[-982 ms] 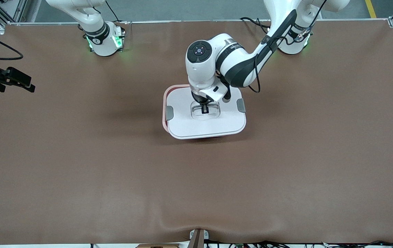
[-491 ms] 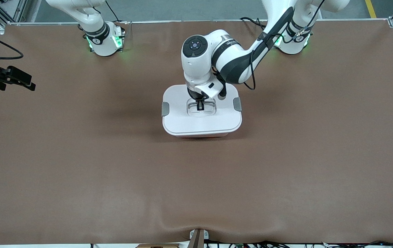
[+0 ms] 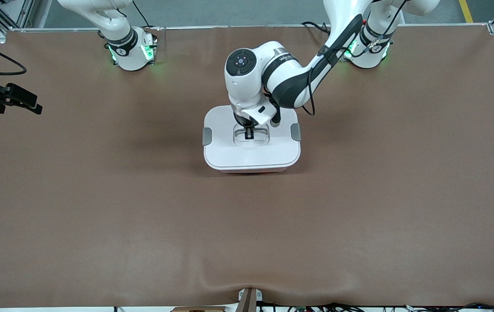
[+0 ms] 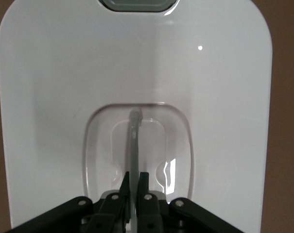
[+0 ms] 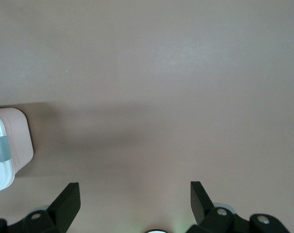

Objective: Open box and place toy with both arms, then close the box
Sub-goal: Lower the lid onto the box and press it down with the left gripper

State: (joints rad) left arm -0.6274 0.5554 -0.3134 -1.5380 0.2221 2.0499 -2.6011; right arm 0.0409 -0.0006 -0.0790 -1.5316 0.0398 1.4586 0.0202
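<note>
No word, brand or number can be read with certainty anywhere. The white, black-banded left arm (image 3: 288, 80) carries a short line of dark lettering on its white forearm shell beside the black joint band, too small to make out. The black collar at the round white base of the right arm (image 3: 122, 47) bears a small pale mark that may be a single figure, likewise unreadable. The white rounded-rectangular box lid (image 3: 251, 151) with grey side clips and the brown table cover (image 3: 247, 225) bear no lettering.
</note>
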